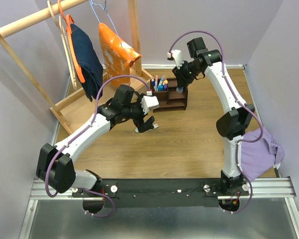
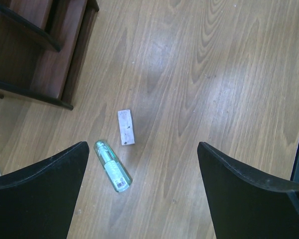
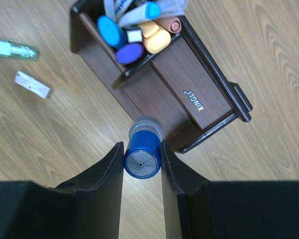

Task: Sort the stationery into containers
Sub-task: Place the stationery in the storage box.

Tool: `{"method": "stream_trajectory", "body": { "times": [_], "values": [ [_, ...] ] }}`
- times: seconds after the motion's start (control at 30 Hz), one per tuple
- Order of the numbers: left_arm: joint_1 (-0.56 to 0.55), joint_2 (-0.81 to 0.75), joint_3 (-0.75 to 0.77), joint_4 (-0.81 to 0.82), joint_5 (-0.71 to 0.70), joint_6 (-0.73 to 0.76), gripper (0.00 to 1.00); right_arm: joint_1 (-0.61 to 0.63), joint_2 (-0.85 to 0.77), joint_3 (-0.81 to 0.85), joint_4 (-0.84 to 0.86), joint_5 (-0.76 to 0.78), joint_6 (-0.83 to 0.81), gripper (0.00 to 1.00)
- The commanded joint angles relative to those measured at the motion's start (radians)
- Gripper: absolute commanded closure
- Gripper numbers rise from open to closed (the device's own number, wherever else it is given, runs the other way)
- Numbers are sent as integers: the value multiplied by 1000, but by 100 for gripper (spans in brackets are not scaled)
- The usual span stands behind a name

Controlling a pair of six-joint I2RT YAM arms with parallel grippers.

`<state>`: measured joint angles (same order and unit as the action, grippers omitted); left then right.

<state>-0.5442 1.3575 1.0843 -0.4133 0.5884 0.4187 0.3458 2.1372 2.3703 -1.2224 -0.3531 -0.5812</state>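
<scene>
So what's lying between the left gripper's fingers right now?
Left wrist view: the open left gripper frames a pale green clear tube and a small whitish rectangular piece, both lying on the wooden table, neither touched.

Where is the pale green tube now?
In the left wrist view, the pale green tube lies on the wooden table beside the small white rectangular piece.

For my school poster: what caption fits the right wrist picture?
Right end effector grips a blue marker by the brown organizer.
</scene>
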Motion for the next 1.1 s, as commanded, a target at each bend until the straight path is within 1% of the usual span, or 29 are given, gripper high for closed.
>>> {"method": "stream_trajectory", "body": {
  "times": [0.0,0.43,0.6,0.73,0.77,0.83,0.87,0.93,0.97,1.07],
  "values": [
    [4,-35,-24,-9,-33,6,1,1,36,40,-25,45,-17,99],
    [29,3,-24,16,-24,-8,1,1,168,79,-12,68,-32,99],
    [44,14,-27,24,-15,-17,1,1,193,99,-5,75,-29,99],
    [52,18,-26,27,-10,-17,1,-1,199,101,-5,89,-25,89],
    [52,20,-26,27,-10,-18,1,1,201,102,-5,91,-25,80],
    [53,20,-29,28,-9,-18,1,2,199,106,-3,91,-19,72],
    [53,20,-30,28,-7,-17,1,1,198,109,-3,89,-16,65],
    [53,20,-30,33,-4,-21,1,1,190,113,-3,86,-9,59],
    [53,20,-34,36,-4,-24,1,1,187,115,-2,86,-6,54],
    [53,15,-37,38,1,-28,1,1,170,113,4,89,3,46]
  ]
}}
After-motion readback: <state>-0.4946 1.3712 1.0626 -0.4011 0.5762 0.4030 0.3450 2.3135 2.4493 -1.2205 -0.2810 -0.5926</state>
